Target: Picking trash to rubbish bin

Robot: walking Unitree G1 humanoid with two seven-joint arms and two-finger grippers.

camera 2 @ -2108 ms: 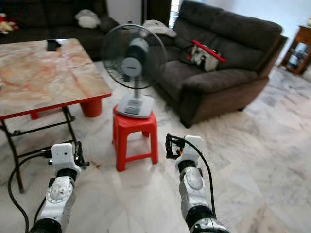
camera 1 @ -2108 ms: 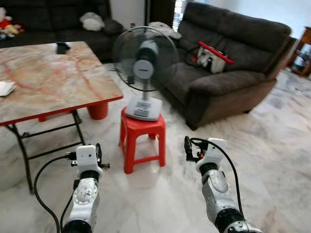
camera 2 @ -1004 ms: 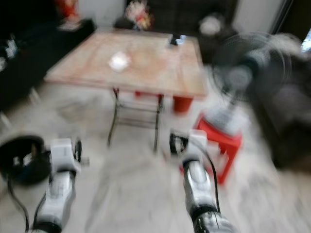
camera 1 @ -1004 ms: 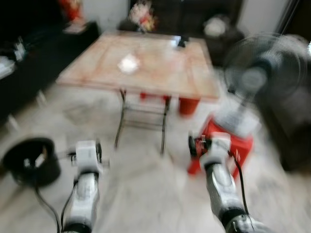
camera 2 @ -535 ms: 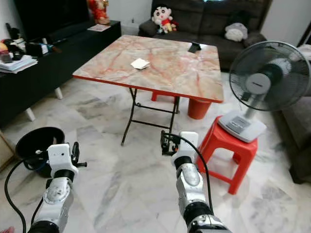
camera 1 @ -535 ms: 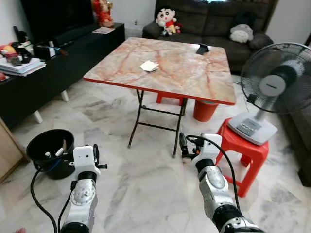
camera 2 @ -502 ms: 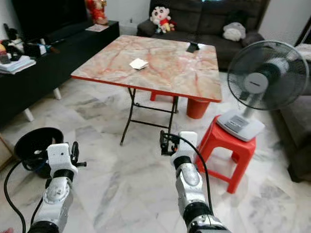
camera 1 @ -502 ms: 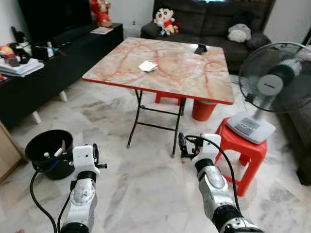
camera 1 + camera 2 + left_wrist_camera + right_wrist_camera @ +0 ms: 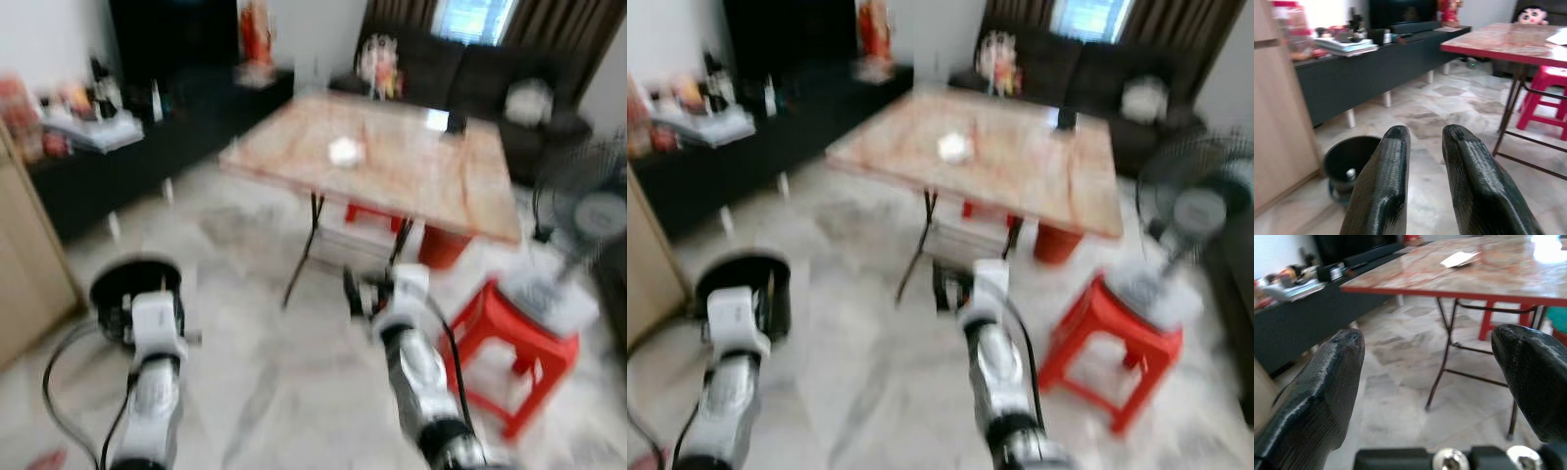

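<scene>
The head views are blurry. A square table (image 9: 421, 186) with a shiny pink-and-orange marble top and a red edge stands on thin black metal legs on a pale, glossy marble floor (image 9: 265, 382). A small white crumpled paper (image 9: 345, 151) lies on the table top, near the middle. A small dark thing (image 9: 455, 122) sits near the table's far corner; it is too blurred to name.

A round black bin (image 9: 1349, 159) stands on the floor to the robot's left, beside a light wooden cabinet (image 9: 1278, 117). A small white bottle top (image 9: 1351, 174) pokes up inside the bin.

The left gripper (image 9: 1425, 134) is held at about table-top height and points level ahead, past the bin. Its two ridged black fingers (image 9: 1383, 181) sit close together with only a thin gap, and nothing is between them. The right gripper (image 9: 1430, 342) points at the table. Its fingers (image 9: 1327, 382) are spread wide apart and hold nothing.

A long, low black cabinet (image 9: 1366, 73) runs along the wall on the left, with books and small things on top. A red plastic stool (image 9: 519, 343) stands to the right of the table, with a white fan (image 9: 578, 235) with a round wire cage on it. Another red stool (image 9: 1545, 98) stands under the table. A dark soft sofa (image 9: 1097, 78) sits behind the table, with a doll (image 9: 1529, 15) and a pale cushion (image 9: 1141, 98) on it
</scene>
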